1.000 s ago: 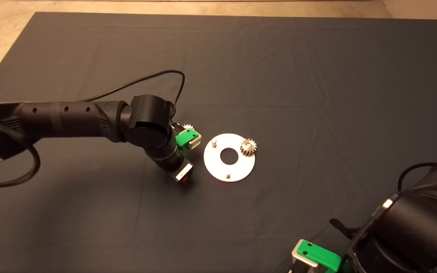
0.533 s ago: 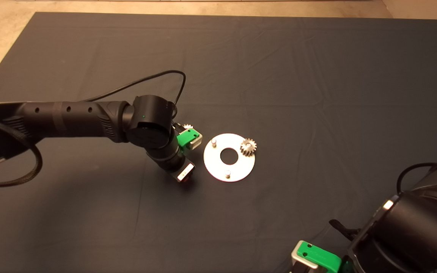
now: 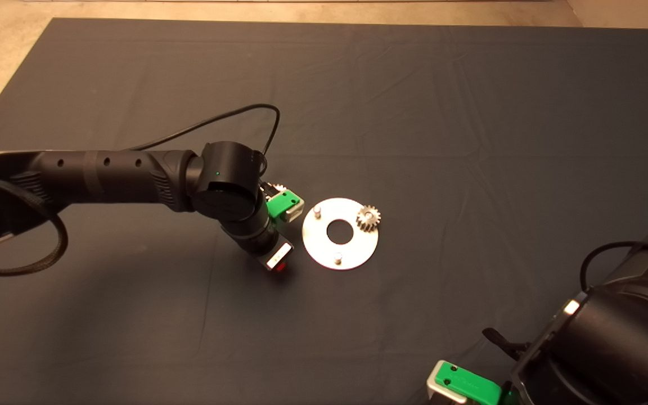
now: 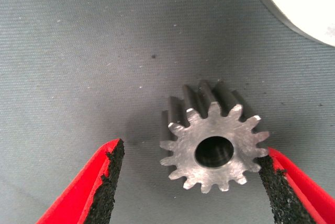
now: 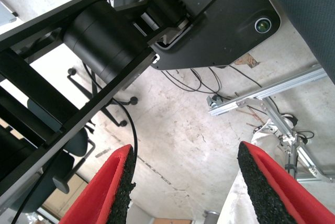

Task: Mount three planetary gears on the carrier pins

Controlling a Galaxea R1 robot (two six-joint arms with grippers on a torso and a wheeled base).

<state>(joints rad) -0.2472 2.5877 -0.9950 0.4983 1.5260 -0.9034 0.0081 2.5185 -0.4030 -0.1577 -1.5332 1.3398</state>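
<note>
head view: the left claw [image 3: 282,236] is lowered to the dark mat [image 3: 414,101] on the bench, just beside the edge of the round silver disc [image 3: 324,250] that faces the left arm. three carrier pins stand on the disc around its centre hole. one planetary gear [image 3: 368,217] is seated on the pin at the disc's right rim, its teeth overhanging the edge; the pin nearest the claw [image 3: 317,212] and the pin on the near rim [image 3: 337,259] are bare. the teeth of another gear [image 3: 279,189] show past the claw's green body, on the mat, apart from the disc.

left wrist view: the third gear [image 4: 213,145] lies flat on the mat between the two red fingers, bore facing the camera. the claw is released: one black pad [image 4: 274,187] touches or nearly touches the gear's teeth, while the other pad [image 4: 106,182] stands clear of it with bare mat between. the gear thus sits off-centre in the gap. a curved stretch of the disc's rim [image 4: 293,4] lies near the gear.

right wrist view: the right claw [image 5: 184,190] is parked at the lower right bench edge, fingers part open and holding nothing, facing the floor beyond the mat.
</note>
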